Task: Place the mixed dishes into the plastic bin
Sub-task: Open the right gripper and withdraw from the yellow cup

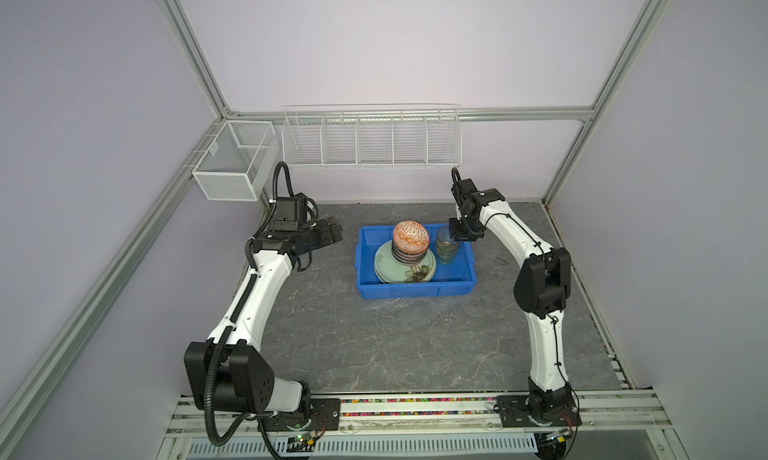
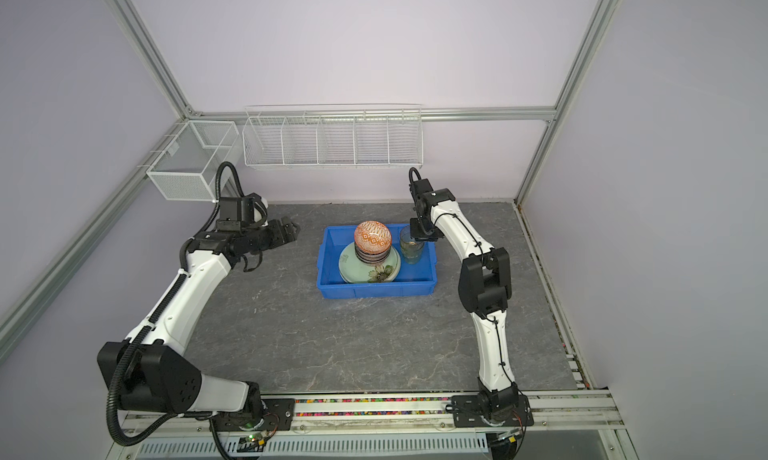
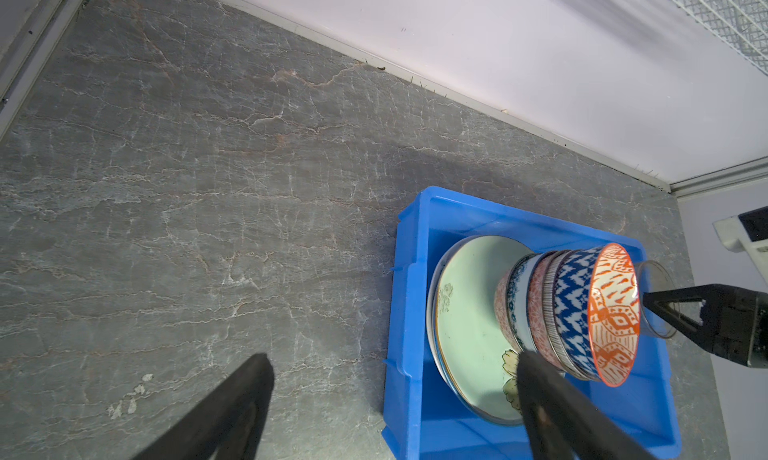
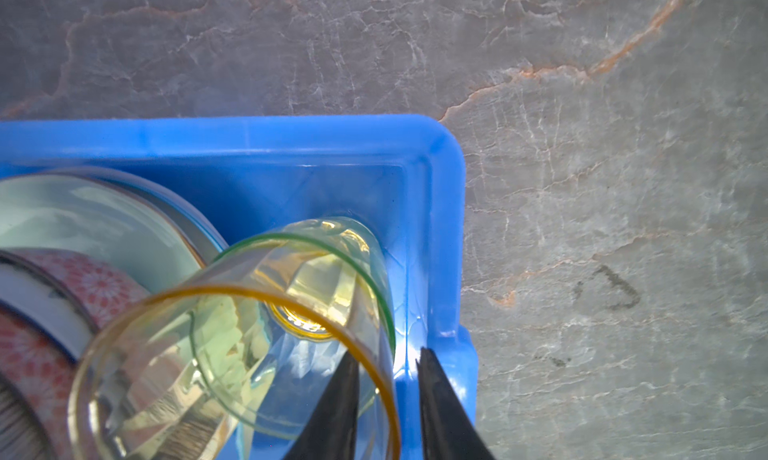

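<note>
The blue plastic bin (image 1: 415,291) (image 2: 374,289) stands mid-table. It holds a pale green flower plate (image 1: 411,271) (image 3: 469,321) on top of other plates. A stack of patterned bowls (image 1: 410,237) (image 3: 615,312) sits on that plate. At the bin's right end an amber glass cup (image 4: 232,292) is nested in a green one (image 4: 332,246), seen in a top view as the cups (image 1: 446,250). My right gripper (image 1: 457,238) (image 4: 386,352) points down and stands open. Its jaws straddle the amber rim with a gap showing. My left gripper (image 1: 332,229) (image 3: 395,356) is open and empty, left of the bin.
A white wire rack (image 1: 370,138) hangs on the back wall. A mesh basket (image 1: 232,163) hangs at the left corner. Aluminium frame posts bound the grey stone table (image 1: 374,346). Bare tabletop lies in front of the bin.
</note>
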Available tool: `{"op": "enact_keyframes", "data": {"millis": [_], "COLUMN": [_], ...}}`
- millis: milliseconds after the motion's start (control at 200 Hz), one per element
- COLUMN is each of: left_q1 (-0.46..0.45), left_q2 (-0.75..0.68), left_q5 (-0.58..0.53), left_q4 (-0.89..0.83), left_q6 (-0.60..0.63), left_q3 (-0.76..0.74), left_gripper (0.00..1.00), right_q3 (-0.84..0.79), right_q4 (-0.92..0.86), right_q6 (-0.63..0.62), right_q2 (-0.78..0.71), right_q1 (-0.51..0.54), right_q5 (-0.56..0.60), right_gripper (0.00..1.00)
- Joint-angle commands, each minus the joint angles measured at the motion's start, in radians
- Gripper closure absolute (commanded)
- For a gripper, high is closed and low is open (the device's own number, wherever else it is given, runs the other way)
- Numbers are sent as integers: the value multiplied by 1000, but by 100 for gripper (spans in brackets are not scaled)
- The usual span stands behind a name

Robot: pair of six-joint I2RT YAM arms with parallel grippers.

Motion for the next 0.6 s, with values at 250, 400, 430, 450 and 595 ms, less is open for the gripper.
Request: {"op": "enact_keyframes", "data": {"millis": [250, 400, 430, 450, 595], "left_q1": [50, 72, 72, 72, 72], "left_q2": [-91, -157, -176, -190, -294], "left_q5": [25, 10, -4, -10, -56], "left_q4": [115, 230, 261, 284, 462], "left_q6": [-2, 27, 35, 46, 122], "left_q3": [-79, -171, -195, -213, -364], "left_gripper": [7, 6, 5, 4, 1], "right_q3": [-54, -134, -161, -178, -358], "right_q4": [36, 80, 96, 107, 221], "right_q6": [-8, -23, -31, -33, -41], "right_q2": [-216, -322, -346, -364, -516], "right_q1": [4, 6, 5, 6, 5], "right_q5": [30, 7, -5, -13, -43], "right_gripper": [49, 42, 40, 39, 10]}}
